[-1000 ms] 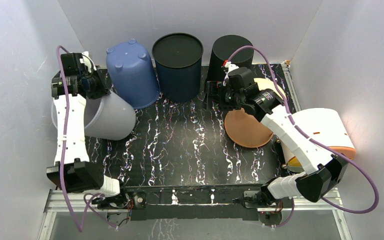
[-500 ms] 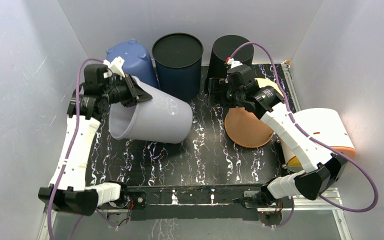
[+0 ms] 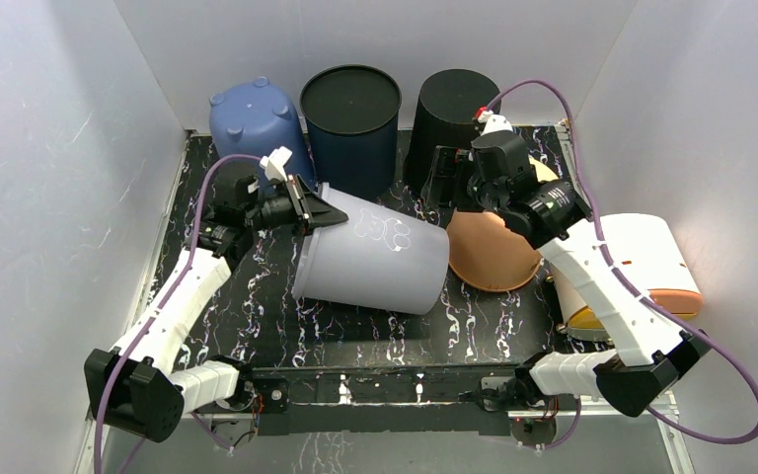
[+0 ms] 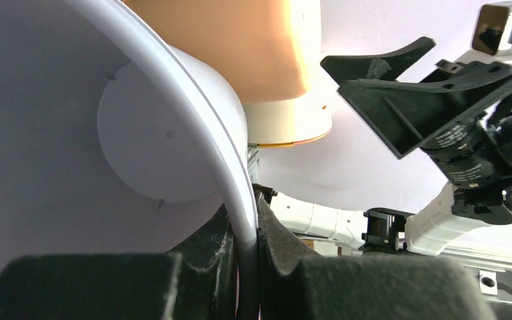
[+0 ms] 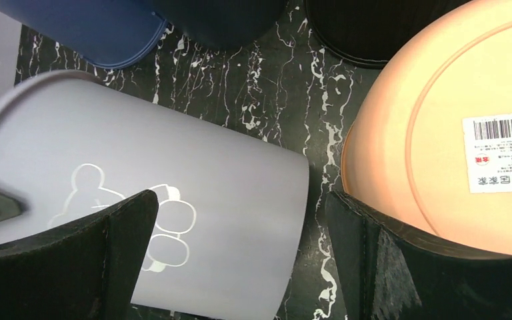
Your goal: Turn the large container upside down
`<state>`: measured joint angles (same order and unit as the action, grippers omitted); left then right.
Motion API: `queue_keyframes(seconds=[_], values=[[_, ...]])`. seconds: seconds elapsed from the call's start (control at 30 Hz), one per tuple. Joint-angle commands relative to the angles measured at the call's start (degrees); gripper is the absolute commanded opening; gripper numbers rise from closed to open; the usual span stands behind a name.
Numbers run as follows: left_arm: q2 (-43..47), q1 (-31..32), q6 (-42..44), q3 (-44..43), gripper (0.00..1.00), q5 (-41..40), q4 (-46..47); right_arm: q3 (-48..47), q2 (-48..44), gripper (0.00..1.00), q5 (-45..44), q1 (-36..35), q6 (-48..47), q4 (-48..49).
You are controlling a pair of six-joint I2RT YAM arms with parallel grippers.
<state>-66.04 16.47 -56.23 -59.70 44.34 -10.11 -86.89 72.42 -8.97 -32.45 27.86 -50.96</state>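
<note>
The large container [image 3: 375, 262] is a pale grey tub with a white outline drawing. It lies on its side in the middle of the table, mouth to the left and base to the right. My left gripper [image 3: 308, 212] is shut on its rim [image 4: 235, 190], one finger inside and one outside [image 4: 287, 247]. My right gripper [image 3: 446, 183] hangs open above the tub's base end [image 5: 240, 220]. Its black fingers [image 5: 100, 260] are spread wide, with nothing between them.
An orange tub [image 3: 489, 252] stands upside down just right of the grey one, label showing [image 5: 500, 153]. Behind stand an upturned blue tub [image 3: 257, 138], a navy one [image 3: 350, 123] and a black one [image 3: 454, 109]. A white bin with an orange rim [image 3: 642, 262] lies at the right edge.
My left arm has swung the grey tub from the left wall rightward to the table's middle, still gripping its rim. My right gripper has shifted slightly right and back, staying open.
</note>
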Motion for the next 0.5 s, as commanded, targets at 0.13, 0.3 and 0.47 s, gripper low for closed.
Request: queue_keyframes(seconds=[0.13, 0.3, 0.47], values=[[0.86, 0.72, 2.71, 4.76, 0.00, 0.07, 3.33, 0.40, -2.61, 0.98, 1.16, 0.37, 2.68, 2.76], [-0.85, 0.72, 9.60, 4.01, 0.39, -1.34, -4.35, 3.36, -3.97, 0.98, 4.66, 0.42, 3.96, 1.10], [-1.69, 0.67, 17.43, 1.15, 0.53, -5.44, -13.41, 9.23, -7.38, 0.98, 8.06, 0.40, 6.68, 0.95]])
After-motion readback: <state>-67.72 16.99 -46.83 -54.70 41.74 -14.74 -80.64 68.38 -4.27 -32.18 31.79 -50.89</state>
